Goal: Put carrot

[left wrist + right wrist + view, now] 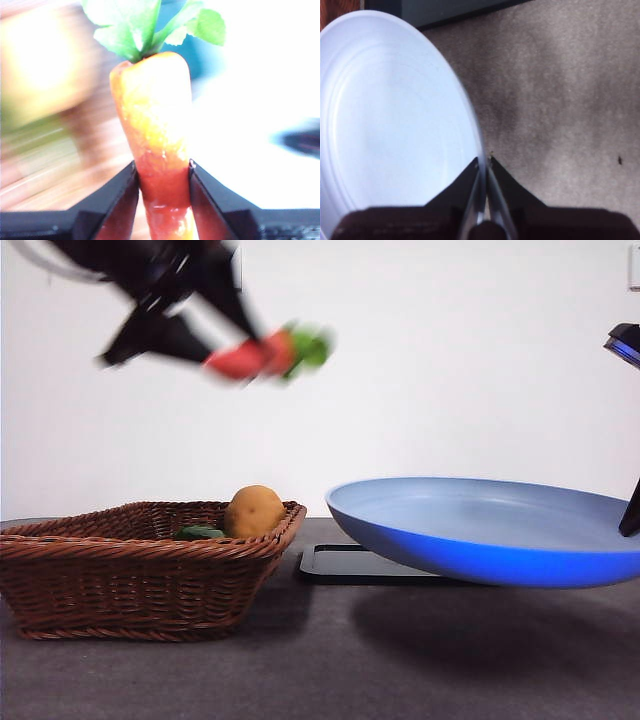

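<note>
My left gripper [222,352] is shut on the carrot [262,353] and holds it high in the air above the wicker basket [140,575], leaves pointing toward the plate. In the left wrist view the jaws pinch the carrot [157,125] at its thin end [164,200], green leaves at the far end. My right gripper [484,165] is shut on the rim of the blue plate [390,125] and holds it lifted and tilted above the table; the plate [480,530] fills the right of the front view.
The basket holds a tan potato [254,511] and a small dark green vegetable [200,533]. A black flat tray [345,565] lies on the table under the plate's left edge. The table is dark grey.
</note>
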### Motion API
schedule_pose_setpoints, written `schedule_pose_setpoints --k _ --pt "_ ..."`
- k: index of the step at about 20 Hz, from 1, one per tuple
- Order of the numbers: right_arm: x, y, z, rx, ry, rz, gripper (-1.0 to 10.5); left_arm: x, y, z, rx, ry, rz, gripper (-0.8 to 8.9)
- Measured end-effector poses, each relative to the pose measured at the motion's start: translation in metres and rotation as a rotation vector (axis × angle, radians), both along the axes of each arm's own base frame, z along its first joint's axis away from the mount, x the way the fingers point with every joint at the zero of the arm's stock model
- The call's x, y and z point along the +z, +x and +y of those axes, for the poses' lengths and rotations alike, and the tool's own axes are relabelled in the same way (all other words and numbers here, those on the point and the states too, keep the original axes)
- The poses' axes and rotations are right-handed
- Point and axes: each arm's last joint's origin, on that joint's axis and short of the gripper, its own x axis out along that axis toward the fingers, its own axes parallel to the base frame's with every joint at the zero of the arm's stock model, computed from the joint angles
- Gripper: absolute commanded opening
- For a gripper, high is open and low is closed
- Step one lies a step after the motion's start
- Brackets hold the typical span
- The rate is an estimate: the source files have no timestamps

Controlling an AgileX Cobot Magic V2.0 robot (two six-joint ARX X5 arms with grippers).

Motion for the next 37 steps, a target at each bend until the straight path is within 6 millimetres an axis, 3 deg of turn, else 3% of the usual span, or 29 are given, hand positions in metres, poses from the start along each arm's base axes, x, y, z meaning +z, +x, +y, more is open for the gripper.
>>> schedule_pose_setpoints --k 2,7,9,13,17,20,23,29,33,37 --pt "0.000 0.000 0.000 0.000 0.000 0.000 0.0 0.007 -0.015 -0.033 -0.154 -0.074 -0.051 0.99" --pt "0.000 0.000 0.000 0.000 0.000 0.000 0.0 -0.006 -0.056 -0.098 -0.252 0.119 -0.228 0.99" --pt "0.000 0.000 0.000 0.000 0.000 0.000 0.0 -0.025 -0.059 -0.115 -0.307 0.160 -0.202 0.99" --pt "0.000 0.000 0.000 0.002 0.002 0.000 0.0 -0.071 -0.048 -0.133 -0.332 0.258 -0.108 0.99" --pt "0.000 -0.001 0.000 0.003 -0.003 0.006 0.0 -0.087 -0.046 -0.138 -0.341 0.288 -0.075 0.99" --pt "0.000 -0.001 0.000 0.003 -0.003 0.006 0.0 -0.086 -0.046 -0.140 -0.344 0.279 -0.085 1.22" --pt "-0.001 -0.002 0.000 0.002 -0.004 0.019 0.0 -0.086 -0.047 -0.140 -0.346 0.278 -0.086 2.37" --pt "-0.001 -0.002 0.000 0.004 0.000 0.026 0.0 -0.080 -0.044 -0.141 -0.322 0.253 -0.091 2.47" --pt "-0.004 0.004 0.000 -0.014 -0.009 0.077 0.0 -0.036 -0.051 -0.125 -0.294 0.187 -0.162 2.47" --pt "0.010 0.043 0.003 -0.033 -0.035 0.087 0.0 0.011 -0.073 -0.095 -0.287 0.148 -0.221 2.46"
